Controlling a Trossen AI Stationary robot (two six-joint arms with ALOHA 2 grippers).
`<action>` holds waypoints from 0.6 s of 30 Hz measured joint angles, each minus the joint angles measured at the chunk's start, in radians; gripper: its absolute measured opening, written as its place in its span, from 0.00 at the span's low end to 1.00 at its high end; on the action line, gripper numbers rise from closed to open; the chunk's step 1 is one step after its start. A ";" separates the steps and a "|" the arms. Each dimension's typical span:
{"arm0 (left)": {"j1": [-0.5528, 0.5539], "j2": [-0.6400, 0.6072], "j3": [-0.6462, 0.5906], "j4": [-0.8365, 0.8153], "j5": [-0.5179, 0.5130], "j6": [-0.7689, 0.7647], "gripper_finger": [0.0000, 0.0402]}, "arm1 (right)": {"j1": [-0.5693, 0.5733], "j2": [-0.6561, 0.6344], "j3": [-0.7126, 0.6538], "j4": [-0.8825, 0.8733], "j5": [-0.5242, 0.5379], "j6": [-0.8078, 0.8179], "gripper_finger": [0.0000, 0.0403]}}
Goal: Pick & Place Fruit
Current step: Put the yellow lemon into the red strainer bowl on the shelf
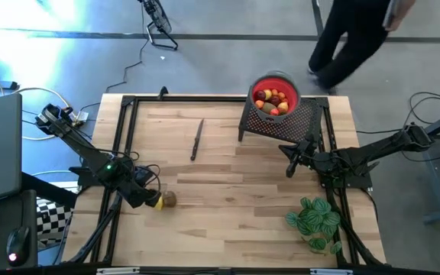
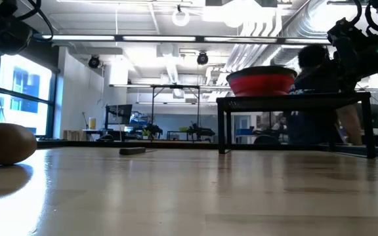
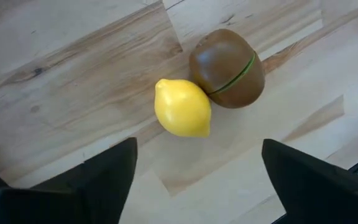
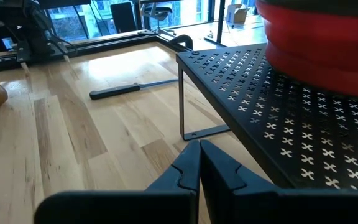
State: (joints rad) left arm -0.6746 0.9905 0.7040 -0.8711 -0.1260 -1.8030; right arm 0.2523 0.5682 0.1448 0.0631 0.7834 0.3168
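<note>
With its jaws spread wide, the left gripper (image 3: 194, 171) hovers over the lemon (image 3: 182, 107) touching the kiwi (image 3: 227, 67) on the table (image 1: 235, 191), so placing isn't done yet, while the right gripper (image 4: 199, 163) waits clenched beside the rack (image 4: 278, 106).

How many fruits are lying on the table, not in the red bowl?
2. A yellow lemon and a brown kiwi lie touching each other near the table's front left edge, just ahead of the left gripper. More fruit sits piled in the bowl.
</note>
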 joint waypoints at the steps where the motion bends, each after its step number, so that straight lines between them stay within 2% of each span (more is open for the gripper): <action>1: 0.000 0.000 0.000 0.000 -0.008 0.000 0.85 | 0.000 0.000 0.000 0.000 0.000 0.000 0.01; 7: 0.000 0.003 0.000 0.000 -0.072 0.032 0.86 | 0.000 0.000 0.000 -0.001 0.000 0.000 0.01; 18: 0.000 0.074 0.001 -0.024 -0.074 0.062 0.86 | 0.000 0.000 0.000 -0.002 0.000 0.000 0.01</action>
State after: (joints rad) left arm -0.6746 1.0647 0.7048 -0.8954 -0.2005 -1.7407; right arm 0.2525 0.5684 0.1448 0.0616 0.7834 0.3164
